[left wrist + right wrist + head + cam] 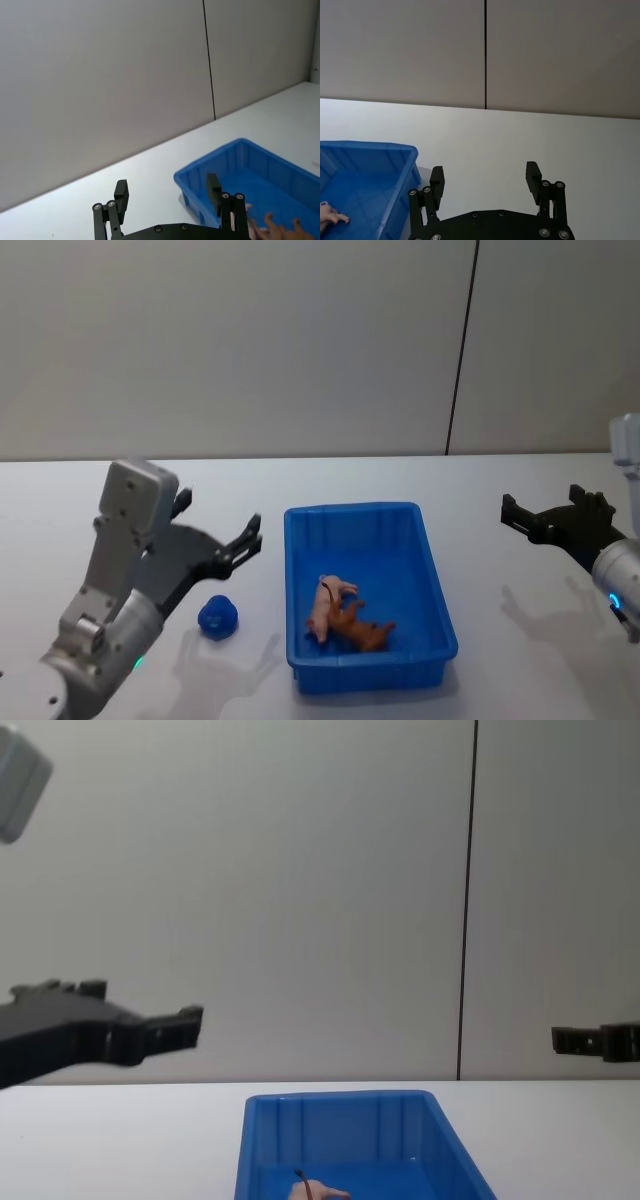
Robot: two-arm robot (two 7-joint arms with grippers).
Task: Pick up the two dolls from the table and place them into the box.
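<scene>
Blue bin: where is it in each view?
Head: blue bin lower centre.
Left wrist: blue bin lower right.
Right wrist: blue bin lower left corner.
Chest: blue bin bottom centre.
Shared landmark: dark vertical wall seam behind the table.

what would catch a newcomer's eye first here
The bright blue bin at centre, with the pale pink doll and the reddish-brown doll lying together inside. The left gripper and right gripper hang open on either side of it, and a small blue object sits on the table to its left.

Box (350,511) open above; blue lump (217,617) apparently alongside
</scene>
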